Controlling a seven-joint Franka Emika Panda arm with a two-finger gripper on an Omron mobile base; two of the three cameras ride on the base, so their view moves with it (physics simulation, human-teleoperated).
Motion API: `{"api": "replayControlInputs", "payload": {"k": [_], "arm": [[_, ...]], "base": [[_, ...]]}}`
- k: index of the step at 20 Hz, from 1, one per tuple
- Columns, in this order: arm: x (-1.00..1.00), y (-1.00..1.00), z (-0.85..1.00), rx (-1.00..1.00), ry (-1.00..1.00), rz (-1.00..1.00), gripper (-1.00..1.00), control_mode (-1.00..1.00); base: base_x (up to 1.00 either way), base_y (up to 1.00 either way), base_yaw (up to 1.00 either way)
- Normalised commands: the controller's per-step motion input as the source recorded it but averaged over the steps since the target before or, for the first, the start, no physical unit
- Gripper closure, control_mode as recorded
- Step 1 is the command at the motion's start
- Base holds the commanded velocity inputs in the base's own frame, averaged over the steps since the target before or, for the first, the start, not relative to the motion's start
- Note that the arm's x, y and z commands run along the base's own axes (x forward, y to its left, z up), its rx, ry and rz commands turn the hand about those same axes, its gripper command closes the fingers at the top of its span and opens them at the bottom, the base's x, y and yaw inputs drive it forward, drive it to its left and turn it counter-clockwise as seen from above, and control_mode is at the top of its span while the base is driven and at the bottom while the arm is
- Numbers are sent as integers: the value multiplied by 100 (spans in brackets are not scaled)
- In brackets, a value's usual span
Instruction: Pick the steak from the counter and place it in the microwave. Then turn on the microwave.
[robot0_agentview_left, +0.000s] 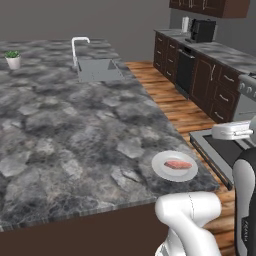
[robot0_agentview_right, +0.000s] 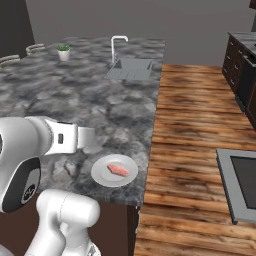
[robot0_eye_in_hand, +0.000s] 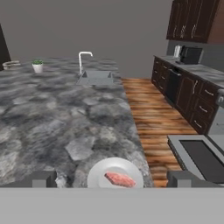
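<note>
The steak (robot0_agentview_left: 178, 164) (robot0_agentview_right: 118, 170) (robot0_eye_in_hand: 120, 179) is a small pinkish-red slab lying on a round white plate (robot0_agentview_left: 160, 167) (robot0_agentview_right: 100, 175) (robot0_eye_in_hand: 98, 173). The plate sits near the front right corner of the dark grey mottled counter (robot0_agentview_left: 75, 130) (robot0_agentview_right: 100, 95) (robot0_eye_in_hand: 57, 113). My gripper (robot0_eye_in_hand: 116, 180) is open wide and hangs on the near side of the plate. In the hand view one fingertip stands on each side of the plate, clear of it and of the steak. Nothing is held. The microwave is out of view.
A sink with a white faucet (robot0_agentview_left: 80, 50) (robot0_agentview_right: 118, 45) is set in the counter's far end, with a small potted plant (robot0_agentview_left: 13, 59) (robot0_agentview_right: 63, 51) nearby. To the right, a grey-framed dark glass panel (robot0_agentview_left: 220, 150) (robot0_agentview_right: 240, 185) juts out flat over the wooden floor. Dark cabinets (robot0_agentview_left: 200, 70) line the right wall.
</note>
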Motion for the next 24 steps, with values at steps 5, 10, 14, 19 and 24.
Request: {"api": "replayControlInputs", "payload": {"k": [5, 10, 14, 19, 24], "arm": [[3, -19, 0, -7, 0, 11, -100, -100], [0, -15, -9, -18, 1, 16, -100, -100], [4, -7, -19, -19, 4, 17, -100, -100], [15, -3, -17, -17, 6, 22, -100, -100], [22, 0, -20, -16, 15, 29, -100, -100]], "base": [[0, 0, 0], [0, 0, 0], [0, 0, 0], [0, 0, 0], [0, 0, 0]]}}
